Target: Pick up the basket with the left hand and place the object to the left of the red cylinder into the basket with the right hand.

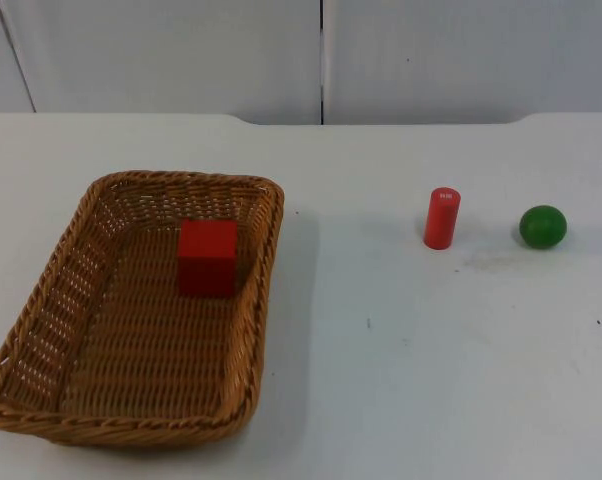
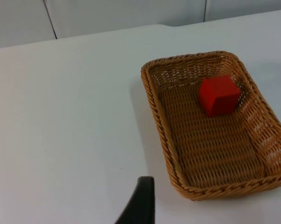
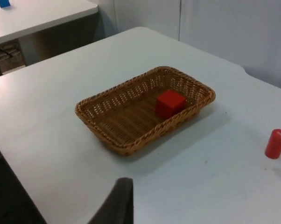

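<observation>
Cube (image 1: 207, 257) is already sitting inside the basket (image 1: 41, 300), near its far end, left of the red cylinder (image 1: 442, 218); a green ball (image 1: 543, 227) is lying just beyond. Cube is looking rigid and light, best pinched across two flat faces. Basket is looking stiff and woven; its rim would take a grip. Both arms are waiting; left gripper (image 2: 139, 205) and right gripper (image 3: 117, 203) finger states I cannot tell.
</observation>
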`<state>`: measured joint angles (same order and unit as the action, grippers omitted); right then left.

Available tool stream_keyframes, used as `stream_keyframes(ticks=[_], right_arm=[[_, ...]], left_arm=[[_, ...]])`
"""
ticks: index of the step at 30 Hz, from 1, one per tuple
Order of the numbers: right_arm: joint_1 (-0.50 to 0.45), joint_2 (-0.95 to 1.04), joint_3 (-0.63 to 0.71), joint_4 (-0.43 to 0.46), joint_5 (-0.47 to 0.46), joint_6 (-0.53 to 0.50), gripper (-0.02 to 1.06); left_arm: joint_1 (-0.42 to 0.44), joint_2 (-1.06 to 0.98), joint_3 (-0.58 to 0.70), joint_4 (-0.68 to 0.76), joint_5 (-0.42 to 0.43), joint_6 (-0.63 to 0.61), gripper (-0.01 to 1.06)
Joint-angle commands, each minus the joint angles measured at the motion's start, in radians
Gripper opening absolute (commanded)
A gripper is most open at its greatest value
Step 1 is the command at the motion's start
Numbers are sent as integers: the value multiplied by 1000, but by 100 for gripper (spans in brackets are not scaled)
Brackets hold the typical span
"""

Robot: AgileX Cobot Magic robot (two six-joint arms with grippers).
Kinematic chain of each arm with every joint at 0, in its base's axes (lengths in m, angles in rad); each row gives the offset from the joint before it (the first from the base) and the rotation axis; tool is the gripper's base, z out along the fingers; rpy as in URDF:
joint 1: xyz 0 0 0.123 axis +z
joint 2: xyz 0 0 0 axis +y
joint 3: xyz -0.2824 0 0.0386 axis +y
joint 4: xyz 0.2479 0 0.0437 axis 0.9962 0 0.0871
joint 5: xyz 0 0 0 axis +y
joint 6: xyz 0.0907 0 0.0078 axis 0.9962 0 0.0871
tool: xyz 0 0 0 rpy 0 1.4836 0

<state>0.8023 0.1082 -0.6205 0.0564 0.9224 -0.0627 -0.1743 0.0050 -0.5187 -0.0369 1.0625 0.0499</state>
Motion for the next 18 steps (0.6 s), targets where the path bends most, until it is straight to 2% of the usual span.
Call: stream_keyframes(ticks=[1,5,7,18], right_arm=[[-1,-57,2,-28,79,17,95],[-1,-103,2,-75,129,75,95],[-1,-108,4,-84,150,74,95],[-1,-108,105,-79,157,78,95]], left_arm=[[-5,-5,8,4,-10,1,83],[-5,-5,8,4,-10,1,83],[-5,-5,8,4,-10,1,83],[-5,-5,8,4,-10,1,83]])
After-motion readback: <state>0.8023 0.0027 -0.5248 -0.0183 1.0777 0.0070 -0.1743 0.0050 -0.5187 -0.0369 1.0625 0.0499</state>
